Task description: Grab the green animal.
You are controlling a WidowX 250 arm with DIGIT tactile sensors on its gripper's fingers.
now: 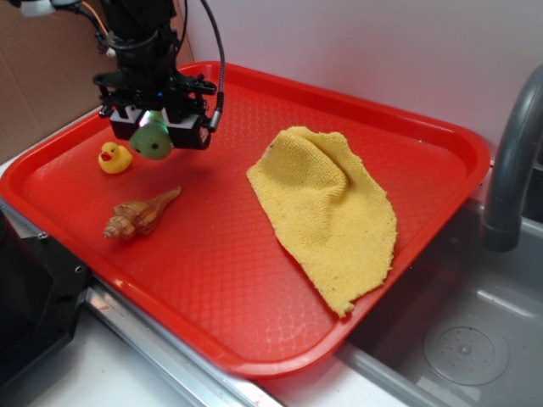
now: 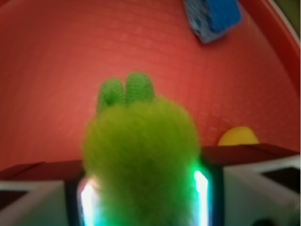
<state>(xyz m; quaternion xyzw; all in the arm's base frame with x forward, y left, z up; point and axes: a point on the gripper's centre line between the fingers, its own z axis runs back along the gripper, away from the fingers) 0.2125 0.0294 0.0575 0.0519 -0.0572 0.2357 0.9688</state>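
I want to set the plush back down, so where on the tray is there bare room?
Most open: the near part of the red tray, between seashell and yellow cloth. Also the strip between gripper and cloth. The left corner is crowded: rubber duck, seashell, and the gripper holding the green animal.

Exterior view: bright, even room light, sharp focus, soft shadows under the yellow cloth (image 1: 327,212) and seashell (image 1: 140,215), and a pale sheen along the red tray (image 1: 254,356) at its near rim. Wrist view: blurred throughout, the green animal (image 2: 141,155) a fuzzy close mass. White-green glare flares at both its lower sides.
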